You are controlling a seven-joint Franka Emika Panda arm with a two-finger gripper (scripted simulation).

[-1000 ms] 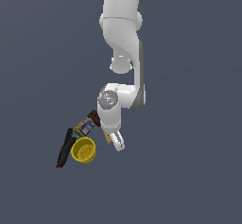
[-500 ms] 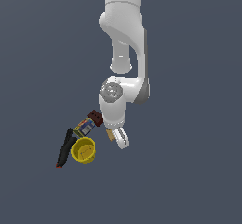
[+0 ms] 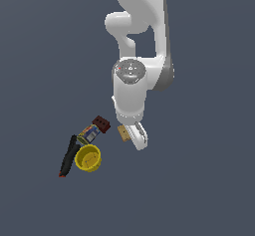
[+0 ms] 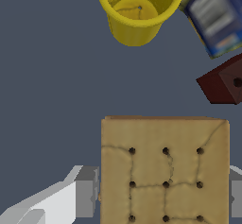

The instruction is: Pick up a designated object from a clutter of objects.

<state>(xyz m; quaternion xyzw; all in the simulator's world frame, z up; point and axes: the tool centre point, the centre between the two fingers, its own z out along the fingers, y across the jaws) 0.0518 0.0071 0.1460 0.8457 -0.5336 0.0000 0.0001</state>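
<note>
Cracker sits between the gripper fingers in the wrist view: a pad flush against each side edge, no gap visible on either side. Claw reads as clamped on the cracker.

What changed: over the last second the arm has swung a bit toward the exterior view's right and come up with the cracker; the clutter hasn't shifted. My read is approach done, grasp made, lift already under way.

Location, exterior view: cracker is at roughly 3 o'clock from the rest of the pile, standing apart from it, tucked just beside the gripper. Red-brown block is nearest, at about 10 o'clock from the cracker. Colourful box lies just past it, yellow bowl at 8 o'clock, black stick farthest out.

View differences:
- Wrist view shows dot grid, finger contact, and clearance to the bowl, box and block. No stick.
- Exterior view shows the whole layout and arm pose, but the fingers hide most of the cracker; grip state unreadable there.

Risk: slip on lift if the pinch is only on thin edges.
</note>
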